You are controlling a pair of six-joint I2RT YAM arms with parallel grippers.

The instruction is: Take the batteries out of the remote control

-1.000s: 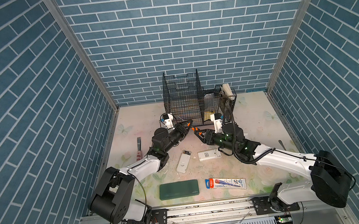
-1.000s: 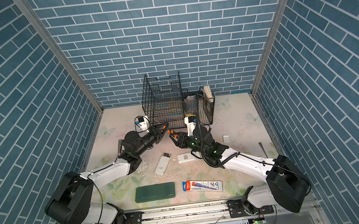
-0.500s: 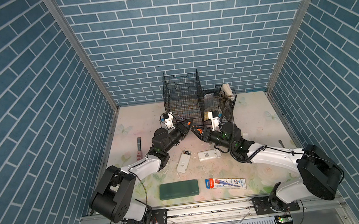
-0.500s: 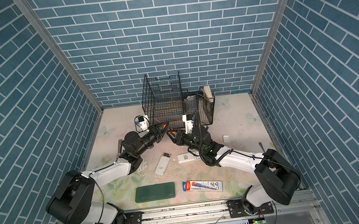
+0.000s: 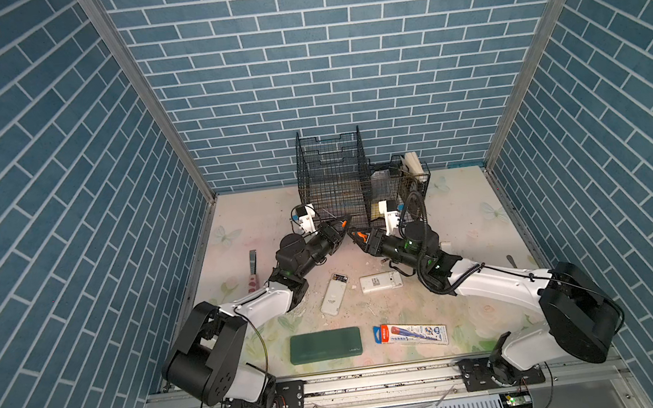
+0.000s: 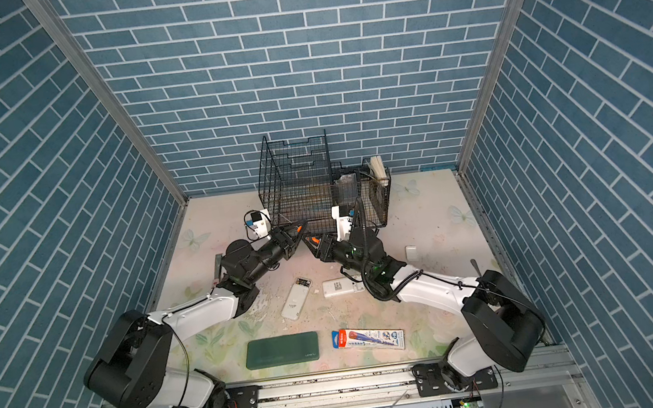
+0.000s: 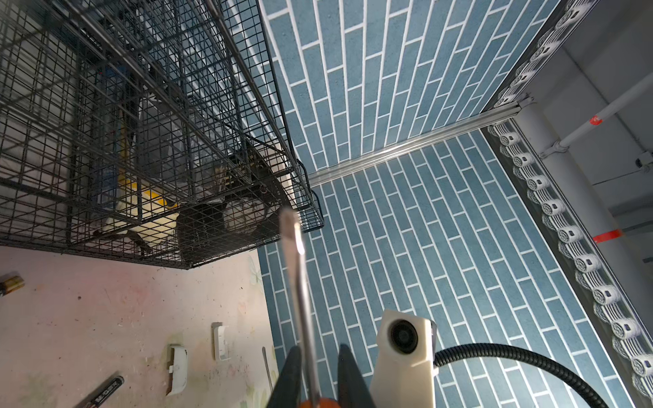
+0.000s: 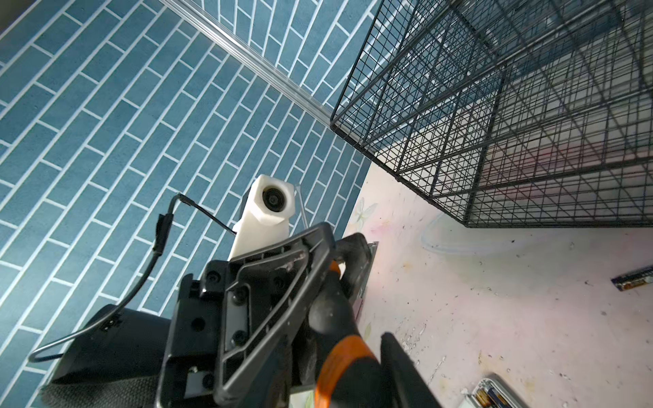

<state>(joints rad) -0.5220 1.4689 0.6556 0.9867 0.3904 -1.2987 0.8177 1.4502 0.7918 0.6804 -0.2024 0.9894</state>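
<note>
Okay, left gripper [image 5: 340,230] is clamped on the screwdriver [image 7: 300,282] where the shaft meets the orange handle, and the shaft sticks out past its fingers. The right gripper [image 5: 357,238] meets it in front of the wire basket [image 5: 330,179], with the handle end between its fingers [image 8: 403,367]; can't tell if it's pinching. Two loose batteries lie on the table [image 5: 464,214]. More batteries [image 8: 484,394] sit in an open remote bay; which remote is unclear. The angled remote [image 5: 334,294] and level remote [image 5: 380,281] lie near each other.
</note>
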